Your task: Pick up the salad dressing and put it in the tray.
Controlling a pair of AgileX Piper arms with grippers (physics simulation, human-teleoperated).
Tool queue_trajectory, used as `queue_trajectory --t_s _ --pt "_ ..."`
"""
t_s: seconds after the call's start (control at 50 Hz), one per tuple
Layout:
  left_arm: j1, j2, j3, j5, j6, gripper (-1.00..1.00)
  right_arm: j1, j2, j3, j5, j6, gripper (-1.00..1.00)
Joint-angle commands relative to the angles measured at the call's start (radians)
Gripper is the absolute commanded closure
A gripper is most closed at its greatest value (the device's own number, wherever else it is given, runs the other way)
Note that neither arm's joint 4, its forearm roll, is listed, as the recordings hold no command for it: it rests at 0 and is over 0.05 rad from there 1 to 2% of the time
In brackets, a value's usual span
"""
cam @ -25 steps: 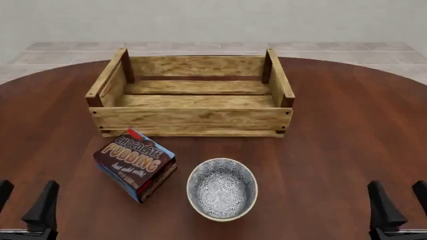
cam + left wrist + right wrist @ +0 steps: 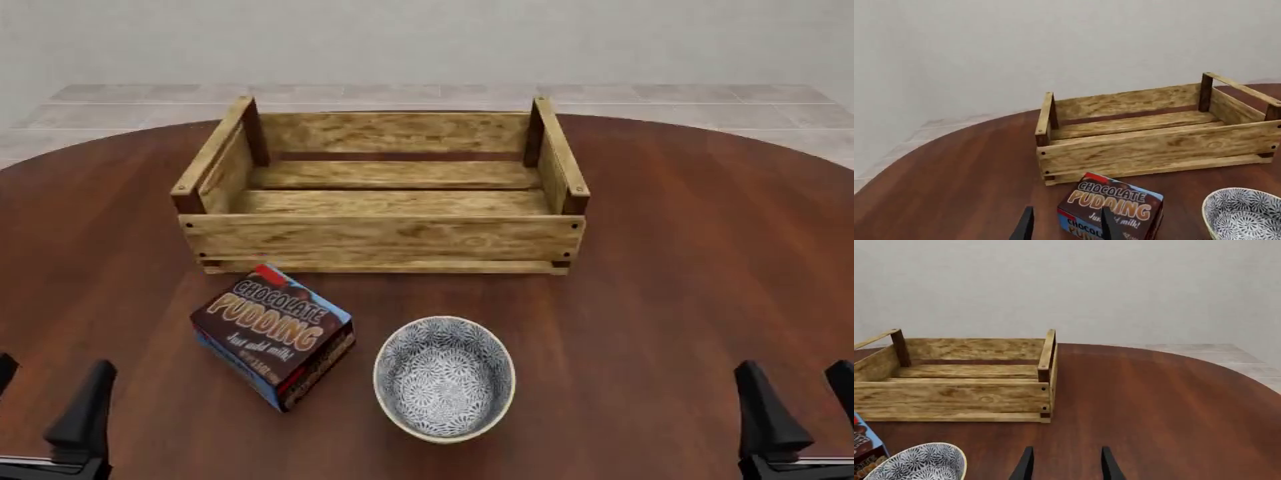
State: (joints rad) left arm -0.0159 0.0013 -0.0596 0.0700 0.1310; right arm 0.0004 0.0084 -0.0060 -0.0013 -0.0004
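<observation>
We observed the left gripper point(image 2: 40, 405) and right gripper point(image 2: 801, 405) with fingers spread wide, empty, well short of the light-wood slatted tray point(image 2: 380, 238).

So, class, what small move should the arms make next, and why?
Probably hold off grasping and pan a wrist camera: no bottle shows in any view, only the tray, pudding box and bowl. The left gripper and right gripper sit open, empty.

left end effector point(image 2: 47, 405) spread, right end effector point(image 2: 801, 405) spread
</observation>
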Motion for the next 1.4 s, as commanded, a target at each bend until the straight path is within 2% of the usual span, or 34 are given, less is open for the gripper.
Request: queue_trajectory --t_s 0.02,0.08,0.14,0.16,0.18,0.22,0.24,0.26,0.28,0.36,0.42,0.48,0.54,0.58,0.66,0.7,0.74,0.78,0.88,0.9,0.92,0.94,0.96,1.06,1.1,1.16,1.22,1.4 --pt "0.019 -0.001 -0.133 0.144 0.068 -1.0 0.0 0.003 0.001 -0.004 0.0 -1.0" --pt "0.013 -0.001 -0.19 0.208 0.12 -1.0 0.0 0.002 -0.001 -0.001 0.0 -1.0" --pt "0.022 -0.001 -0.215 0.237 0.111 -1.0 0.0 0.002 0.001 -0.003 0.0 -1.0" --pt "0.024 -0.001 -0.269 0.308 0.135 -1.0 0.0 0.001 0.0 -0.001 0.0 -1.0" --pt "0.024 -0.001 -0.27 0.309 0.135 -1.0 0.0 0.001 0.0 -0.001 0.0 -1.0" --pt "0.03 -0.001 -0.322 0.411 0.169 -1.0 0.0 0.001 0.001 -0.002 0.0 -1.0" --pt "0.042 -0.001 -0.341 0.453 0.142 -1.0 0.0 0.001 0.002 -0.003 0.0 -1.0" --pt "0.094 0.0 -0.367 0.518 0.077 -1.0 0.0 0.001 0.001 -0.002 0.0 -1.0" --pt "0.074 -0.001 -0.385 0.555 0.068 -1.0 0.0 0.001 0.0 -0.001 0.0 -1.0" --pt "0.098 -0.001 -0.417 0.635 0.166 -1.0 0.0 0.0 0.0 0.0 0.0 -1.0" --pt "0.095 -0.001 -0.44 0.69 0.165 -1.0 0.0 0.0 0.0 -0.001 0.0 -1.0" --pt "0.104 0.0 -0.511 0.831 0.136 -1.0 0.0 0.0 0.0 0.0 0.0 -1.0" --pt "0.102 0.002 -0.543 0.883 0.152 -1.0 0.0 0.0 0.001 0.0 0.0 -1.0" --pt "0.088 0.013 -0.558 0.924 0.137 -1.0 0.0 0.0 0.0 0.0 0.0 -1.0" --pt "0.12 0.025 -0.62 1.01 0.153 -1.0 0.0 0.0 0.0 0.0 0.0 -1.0" --pt "0.143 0.022 -0.623 1.041 0.213 -1.0 0.0 0.0 0.001 -0.001 0.0 -1.0" --pt "0.173 0.046 -0.635 1.043 0.213 -1.0 0.0 0.0 0.0 -0.001 0.0 -1.0" --pt "0.234 0.055 -0.662 1.027 0.279 -1.0 0.001 0.0 0.0 -0.001 0.0 -1.0" --pt "0.256 0.105 -0.743 1.06 0.288 -1.0 0.001 0.0 0.001 -0.001 0.0 -1.0" --pt "0.268 0.096 -0.742 1.067 0.337 -1.0 0.0 0.0 0.001 0.0 0.0 -1.0" --pt "0.279 0.105 -0.738 1.07 0.339 -1.0 0.0 0.0 0.0 0.0 0.0 -1.0" --pt "0.279 0.105 -0.738 1.07 0.339 -1.0 0.0 0.0 0.0 0.0 0.0 -1.0" --pt "0.336 0.168 -0.743 1.049 0.33 -1.0 0.001 0.0 0.001 -0.001 0.0 -1.0" --pt "0.38 0.201 -0.722 1.02 0.349 -1.0 0.0 0.0 0.001 -0.001 0.0 -1.0" --pt "0.383 0.215 -0.713 1.02 0.328 -1.0 0.0 0.0 0.0 0.0 0.0 -1.0" --pt "0.411 0.215 -0.698 0.992 0.348 -1.0 0.0 0.0 0.001 0.0 0.0 -1.0" --pt "0.422 0.242 -0.677 0.965 0.316 -1.0 0.001 0.0 0.001 -0.001 0.0 -1.0" --pt "0.462 0.286 -0.656 0.908 0.278 -1.0 0.001 0.0 0.0 -0.001 0.0 -1.0"
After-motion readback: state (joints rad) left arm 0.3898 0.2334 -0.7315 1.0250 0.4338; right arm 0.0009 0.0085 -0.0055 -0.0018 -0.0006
